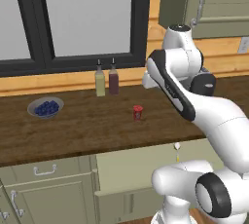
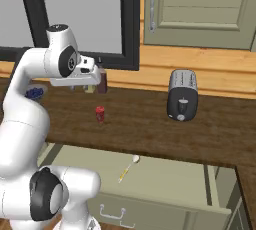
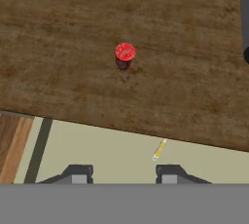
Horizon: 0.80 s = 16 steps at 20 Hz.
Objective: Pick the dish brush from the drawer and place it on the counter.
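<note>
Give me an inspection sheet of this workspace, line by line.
Surface: counter, dark wood grain.
Job's things: brush lies in the open drawer, near its back, head toward the counter.
Clutter: red can, two bottles, bowl of blue fruit, toaster, all on the counter.
Grippers: gripper open, above the drawer, apart from the brush.
Cables: nothing seen.
Surroundings: window, wall cabinets, wooden wall, green base cabinets.
</note>
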### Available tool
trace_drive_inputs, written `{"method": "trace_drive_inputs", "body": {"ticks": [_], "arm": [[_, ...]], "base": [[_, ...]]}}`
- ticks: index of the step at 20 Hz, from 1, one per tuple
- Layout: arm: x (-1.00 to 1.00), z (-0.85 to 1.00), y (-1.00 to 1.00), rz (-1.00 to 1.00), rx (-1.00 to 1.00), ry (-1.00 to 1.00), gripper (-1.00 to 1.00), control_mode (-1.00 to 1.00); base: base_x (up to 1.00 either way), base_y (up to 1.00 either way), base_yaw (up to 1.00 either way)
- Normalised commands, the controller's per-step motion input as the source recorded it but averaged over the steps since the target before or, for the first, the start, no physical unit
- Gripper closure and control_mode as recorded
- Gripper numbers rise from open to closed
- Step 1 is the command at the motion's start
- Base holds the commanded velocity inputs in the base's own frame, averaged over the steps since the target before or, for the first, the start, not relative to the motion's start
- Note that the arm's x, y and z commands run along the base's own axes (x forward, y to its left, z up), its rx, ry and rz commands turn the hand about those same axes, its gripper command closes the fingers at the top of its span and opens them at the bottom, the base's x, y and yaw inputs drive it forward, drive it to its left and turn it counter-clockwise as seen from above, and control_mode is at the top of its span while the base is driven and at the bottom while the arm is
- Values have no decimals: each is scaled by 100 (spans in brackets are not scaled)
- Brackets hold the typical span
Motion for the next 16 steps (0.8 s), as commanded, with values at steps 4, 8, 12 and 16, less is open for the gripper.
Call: {"method": "trace_drive_inputs", "body": {"ticks": [4,8,12,16], "arm": [[-38,-7,0,-2,0,0,-100,-100],[-82,-66,-13,-6,0,-4,-100,-100],[-66,-84,-3,-7,0,-12,-100,-100],[-33,-43,-1,-4,0,-7,-100,100]], "base": [[0,0,0],[0,0,0],[0,0,0],[-30,-1,-5]]}}
